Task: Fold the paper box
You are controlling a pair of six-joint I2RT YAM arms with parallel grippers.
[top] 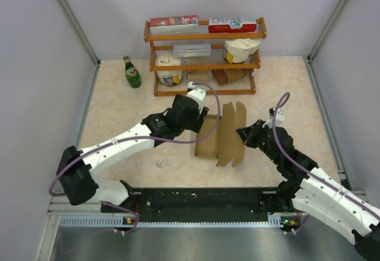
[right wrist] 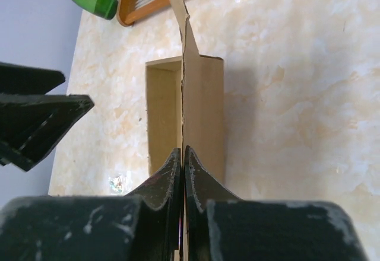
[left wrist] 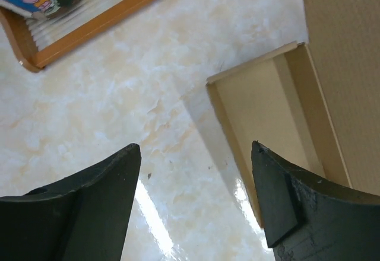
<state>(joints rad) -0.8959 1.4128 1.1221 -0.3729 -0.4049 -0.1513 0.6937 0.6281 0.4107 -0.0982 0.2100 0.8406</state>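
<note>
Marbled beige table [top: 113,107], grey walls round it. One wooden rack [top: 205,36] stands at the back with two red-and-white cartons [top: 174,21] on top and one green bottle [top: 132,73] beside it. One plain brown box [top: 222,136] lies mid-table between two grippers, half folded: a shallow trough with one panel standing up. The right gripper [right wrist: 182,152] is clamped on that upright panel. The left gripper [left wrist: 195,149] gapes wide and empty, just by the box's left edge.

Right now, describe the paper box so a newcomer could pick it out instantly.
Find the wooden rack at the back of the table; just in front of it, mid-table, lies the paper box. It is the only plain brown cardboard sheet, unprinted unlike the red-and-white cartons on the rack's top shelf, partly folded, one panel standing upright, pinched in the right tool.
</note>
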